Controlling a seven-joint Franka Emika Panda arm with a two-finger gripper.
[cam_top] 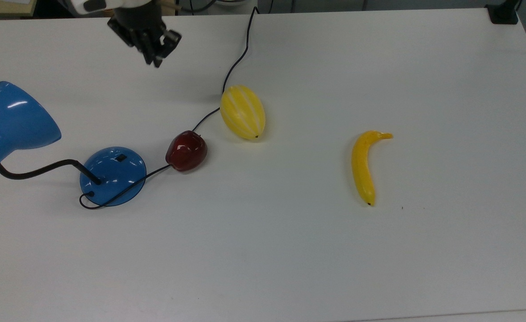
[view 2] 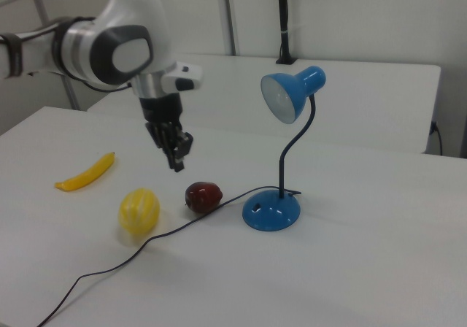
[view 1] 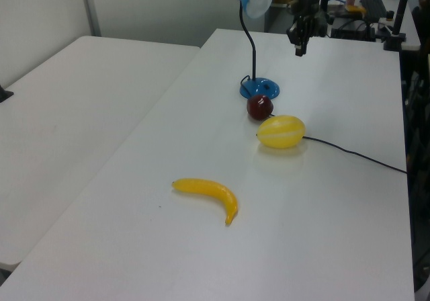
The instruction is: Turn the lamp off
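lamp (cam_top: 112,175): 1, at 9 o'clock in the top view | red apple (cam_top: 186,150): 1 | yellow melon (cam_top: 242,112): 1 | banana (cam_top: 363,166): 1, at 3 o'clock | gripper (cam_top: 155,60): 1 | white table (cam_top: 289,250): 1

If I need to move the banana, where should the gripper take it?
Grip the banana at its thick middle, coming straight down, fingers across its width. It lies flat on the table, clear of the other fruit, tapering toward both ends.
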